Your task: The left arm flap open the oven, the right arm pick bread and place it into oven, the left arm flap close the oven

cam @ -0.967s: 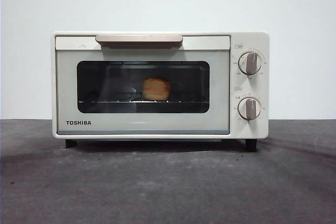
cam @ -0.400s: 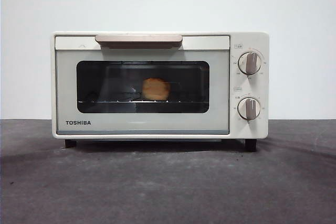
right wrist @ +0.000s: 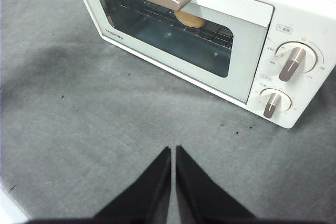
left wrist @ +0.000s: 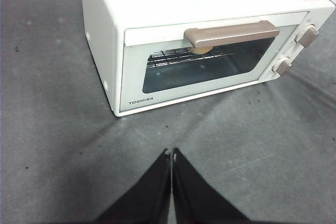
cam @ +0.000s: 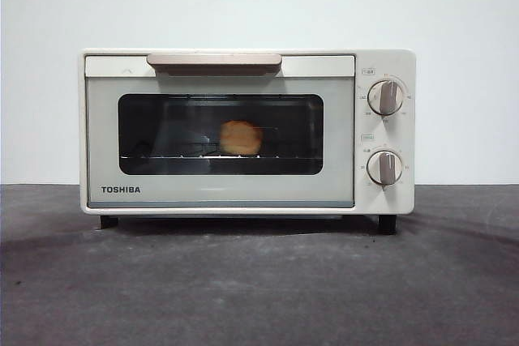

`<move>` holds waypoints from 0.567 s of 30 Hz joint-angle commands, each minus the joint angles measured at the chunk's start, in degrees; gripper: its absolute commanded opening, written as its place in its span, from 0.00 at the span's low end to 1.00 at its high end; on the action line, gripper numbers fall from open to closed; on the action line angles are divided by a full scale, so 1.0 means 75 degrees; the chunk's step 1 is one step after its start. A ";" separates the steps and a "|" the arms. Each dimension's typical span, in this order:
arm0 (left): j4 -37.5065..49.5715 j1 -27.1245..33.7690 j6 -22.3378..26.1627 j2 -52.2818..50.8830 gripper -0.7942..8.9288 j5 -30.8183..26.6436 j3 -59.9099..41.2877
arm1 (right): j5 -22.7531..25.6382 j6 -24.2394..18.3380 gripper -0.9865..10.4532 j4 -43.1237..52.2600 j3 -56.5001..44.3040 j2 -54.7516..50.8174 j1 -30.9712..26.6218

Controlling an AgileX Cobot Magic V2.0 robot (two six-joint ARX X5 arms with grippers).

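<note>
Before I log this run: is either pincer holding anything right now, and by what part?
Nothing is held. The left pincer and right pincer are both shut on nothing, above bare table. The bread sits inside the closed oven.

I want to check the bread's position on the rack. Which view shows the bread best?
The front view: the bread shows whole through the oven window. In both wrist views the handle hides part of it.
</note>
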 commanded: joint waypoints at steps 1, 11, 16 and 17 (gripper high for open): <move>0.0093 -0.0023 0.0044 0.0012 0.10 0.0012 0.0143 | 0.0009 0.0076 0.09 0.0076 0.0093 0.0050 0.0061; 0.0090 -0.0020 0.0047 0.0012 0.10 0.0015 0.0143 | 0.0009 0.0076 0.09 0.0076 0.0093 0.0050 0.0061; 0.0688 0.0026 0.0731 -0.0219 0.10 0.0012 0.0082 | 0.0009 0.0076 0.09 0.0076 0.0093 0.0050 0.0061; 0.1093 0.0076 0.0807 -0.0312 0.10 0.0012 0.0006 | 0.0009 0.0076 0.09 0.0076 0.0093 0.0050 0.0061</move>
